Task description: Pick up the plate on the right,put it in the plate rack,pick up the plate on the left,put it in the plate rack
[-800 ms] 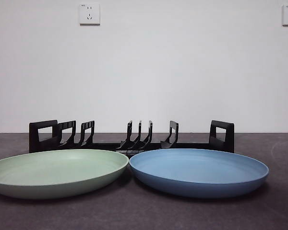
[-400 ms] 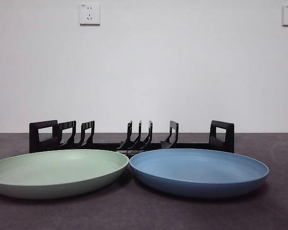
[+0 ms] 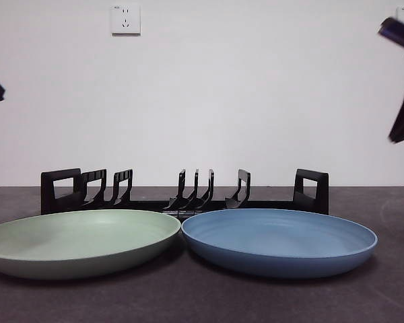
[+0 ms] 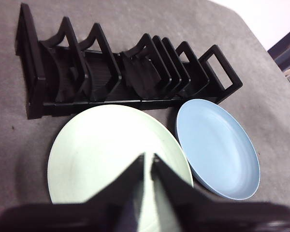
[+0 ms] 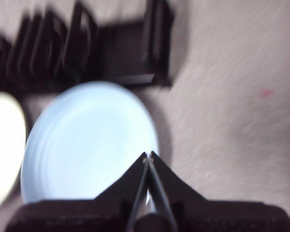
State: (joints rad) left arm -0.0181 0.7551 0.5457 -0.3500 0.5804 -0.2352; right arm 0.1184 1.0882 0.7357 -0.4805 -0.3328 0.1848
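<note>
Zero plates racked so far. Plate rack (image 3: 182, 195) sits on counter (image 3: 390, 296), all slots bare. Blue plate (image 3: 279, 241) lies flat just in front of rack's right half; green plate (image 3: 77, 241) flat in front of left half, rims nearly touching. Right hand (image 5: 148, 157) hangs above blue plate, jaws pressed together, gripping nothing; view blurred, so height unclear. Left hand (image 4: 147, 159) above green plate, jaws narrow, holding nothing. Both pick-and-place steps remain, blue first.
</note>
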